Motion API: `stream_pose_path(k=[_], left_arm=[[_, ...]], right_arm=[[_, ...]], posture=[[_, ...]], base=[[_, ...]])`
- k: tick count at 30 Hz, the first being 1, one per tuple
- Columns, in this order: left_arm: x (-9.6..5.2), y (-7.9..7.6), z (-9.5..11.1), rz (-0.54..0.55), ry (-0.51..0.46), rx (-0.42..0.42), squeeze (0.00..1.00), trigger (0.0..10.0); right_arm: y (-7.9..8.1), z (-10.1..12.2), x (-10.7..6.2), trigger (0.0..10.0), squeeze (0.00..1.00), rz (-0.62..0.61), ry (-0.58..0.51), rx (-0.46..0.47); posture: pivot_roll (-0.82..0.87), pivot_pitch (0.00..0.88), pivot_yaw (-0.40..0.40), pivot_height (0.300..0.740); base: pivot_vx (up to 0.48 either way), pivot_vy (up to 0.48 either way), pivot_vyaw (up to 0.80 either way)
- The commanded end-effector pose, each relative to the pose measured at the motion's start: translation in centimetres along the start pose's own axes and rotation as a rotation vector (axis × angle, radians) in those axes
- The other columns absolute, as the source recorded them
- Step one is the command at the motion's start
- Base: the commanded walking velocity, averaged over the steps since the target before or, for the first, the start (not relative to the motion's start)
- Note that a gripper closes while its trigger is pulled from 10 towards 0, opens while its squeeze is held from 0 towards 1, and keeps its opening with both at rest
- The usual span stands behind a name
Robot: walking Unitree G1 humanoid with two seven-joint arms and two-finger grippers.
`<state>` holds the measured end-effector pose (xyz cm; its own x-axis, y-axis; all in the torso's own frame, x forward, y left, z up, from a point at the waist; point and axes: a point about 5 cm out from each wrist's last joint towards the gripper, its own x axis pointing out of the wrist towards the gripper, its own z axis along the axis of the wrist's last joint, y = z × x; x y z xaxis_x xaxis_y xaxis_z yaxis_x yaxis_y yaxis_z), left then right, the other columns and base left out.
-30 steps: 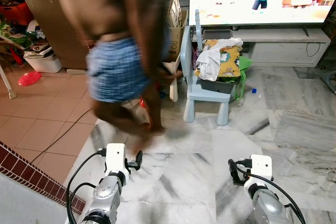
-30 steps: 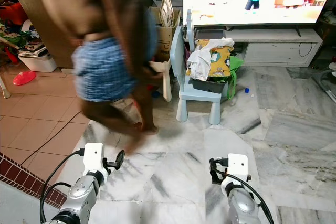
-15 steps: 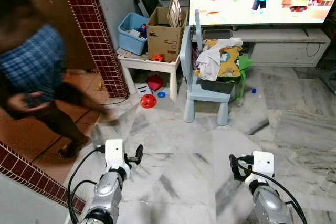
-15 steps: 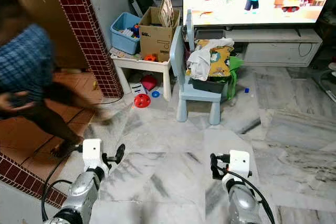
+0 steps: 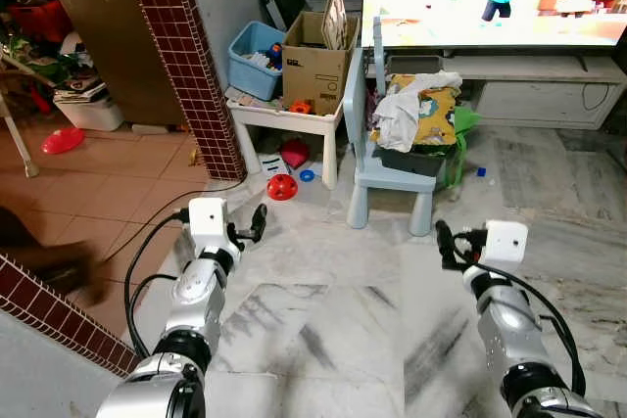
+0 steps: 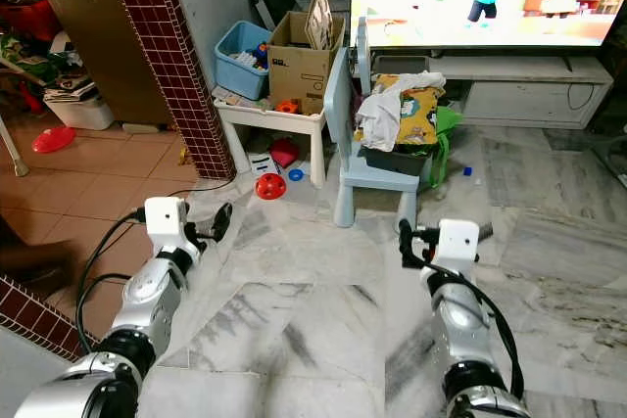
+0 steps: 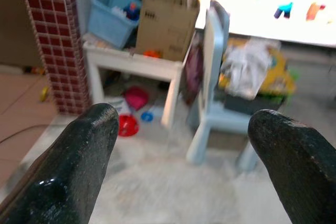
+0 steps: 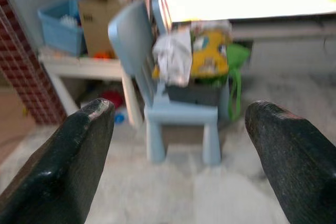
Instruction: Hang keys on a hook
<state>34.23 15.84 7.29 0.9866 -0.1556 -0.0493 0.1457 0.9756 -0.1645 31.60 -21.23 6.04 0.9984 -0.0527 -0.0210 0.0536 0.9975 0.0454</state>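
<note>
No keys and no hook can be made out, so which arm is nearer cannot be judged. The left gripper (image 5: 257, 223), lower left, and the right gripper (image 5: 443, 242), lower right, are both raised with fingers spread wide and holding nothing. They point toward the blue chair (image 5: 377, 159) at upper centre, well apart across the marble floor (image 5: 323, 310).

Blue chair (image 5: 384, 134) (clothes heaped on it) beside white table (image 5: 284, 122).
</note>
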Motion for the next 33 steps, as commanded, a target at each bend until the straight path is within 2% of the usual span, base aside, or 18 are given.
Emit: stream_pose_path(k=[1,7,13,18,33], left_arm=[[1.0,0.0,2.5,-0.002,-0.09,-0.017,0.0,10.0],[0.8,-0.4,3.4,0.01,-0.151,-0.023,0.0,10.0],[0.1,-0.4,2.5,0.018,-0.133,-0.046,0.0,10.0],[-0.4,-0.5,1.9,0.017,-0.113,-0.023,0.0,10.0],[0.1,-1.2,2.6,0.005,-0.107,0.02,0.0,10.0]], right_arm=[[0.4,2.1,0.9,10.0,0.0,0.009,-0.092,0.002],[0.9,3.0,0.8,10.0,0.0,-0.015,-0.14,-0.01],[1.4,2.6,0.3,10.0,0.0,-0.007,-0.133,-0.008],[1.8,2.3,-0.2,10.0,0.0,0.008,-0.123,-0.022],[2.5,3.1,0.1,10.0,0.0,0.043,-0.12,-0.072]], posture=[[-0.13,0.0,0.049,0.74],[-0.13,0.0,0.05,0.74],[-0.12,0.0,0.051,0.74],[-0.12,0.0,0.048,0.74],[-0.11,0.0,0.032,0.74]], base=[[0.0,0.0,0.0],[0.0,0.0,0.0],[0.0,0.0,0.0],[0.0,0.0,0.0],[0.0,0.0,0.77]])
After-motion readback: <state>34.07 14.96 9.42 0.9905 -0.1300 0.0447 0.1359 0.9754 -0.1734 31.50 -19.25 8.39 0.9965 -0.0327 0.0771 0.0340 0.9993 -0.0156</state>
